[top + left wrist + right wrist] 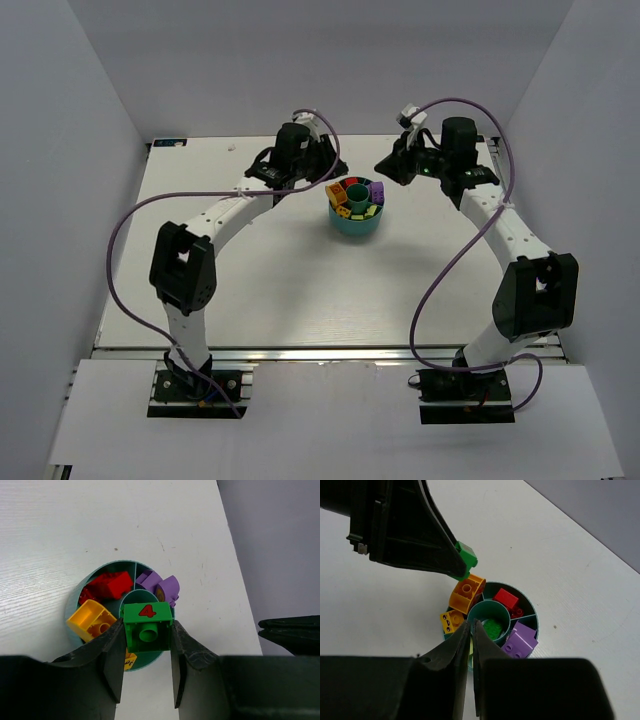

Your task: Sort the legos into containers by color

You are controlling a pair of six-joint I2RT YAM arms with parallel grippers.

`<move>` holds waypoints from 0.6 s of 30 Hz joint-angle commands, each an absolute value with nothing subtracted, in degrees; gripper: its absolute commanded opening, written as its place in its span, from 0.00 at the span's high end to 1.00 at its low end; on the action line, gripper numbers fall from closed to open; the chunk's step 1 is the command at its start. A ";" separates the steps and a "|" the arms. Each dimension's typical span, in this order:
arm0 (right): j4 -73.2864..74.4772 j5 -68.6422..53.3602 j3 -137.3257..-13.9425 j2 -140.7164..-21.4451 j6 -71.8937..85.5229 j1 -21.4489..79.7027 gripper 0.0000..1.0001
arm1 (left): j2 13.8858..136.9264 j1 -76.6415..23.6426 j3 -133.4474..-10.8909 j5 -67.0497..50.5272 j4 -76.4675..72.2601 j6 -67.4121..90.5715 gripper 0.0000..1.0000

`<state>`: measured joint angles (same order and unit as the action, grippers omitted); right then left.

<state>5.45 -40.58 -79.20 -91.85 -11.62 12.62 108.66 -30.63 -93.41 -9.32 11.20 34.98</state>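
Note:
A round teal dish with wedge containers sits mid-table at the back. My left gripper is shut on a green lego with a red "4", held high and to the left of the dish's centre well. The wedges hold red legos, purple legos and yellow-orange legos. My right gripper is shut with nothing in it, hovering over the back right rim of the dish. A green lego lies in the centre well. A sliver of lime shows behind the right fingers.
The white table ends behind the dish at an edge, with the grey wall beyond. Purple cables loop off both arms. The left gripper's body hangs over the dish's far side.

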 commanded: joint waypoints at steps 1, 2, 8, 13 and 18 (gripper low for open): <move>4.22 -39.90 -79.28 -90.88 -10.72 11.60 0.89 | 110.20 -31.90 -99.04 -9.50 12.04 31.64 0.98; 4.31 -39.90 -79.36 -90.97 -10.64 11.60 0.89 | 110.82 -32.51 -99.66 -9.14 12.22 31.12 0.97; 4.39 -39.55 -79.63 -90.88 -10.46 10.11 0.87 | 115.30 -34.98 -104.84 -5.63 15.38 27.52 0.93; 4.31 -38.85 -79.37 -90.53 -10.46 8.35 0.85 | 118.38 -36.56 -108.54 -4.57 18.80 24.88 0.92; 4.13 -39.29 -79.19 -90.70 -9.41 6.59 0.84 | 120.49 -37.88 -110.91 -2.64 21.53 22.68 0.89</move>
<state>5.58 -39.13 -79.20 -91.85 -10.46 7.40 121.10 -37.19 -108.16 -4.89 18.55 25.26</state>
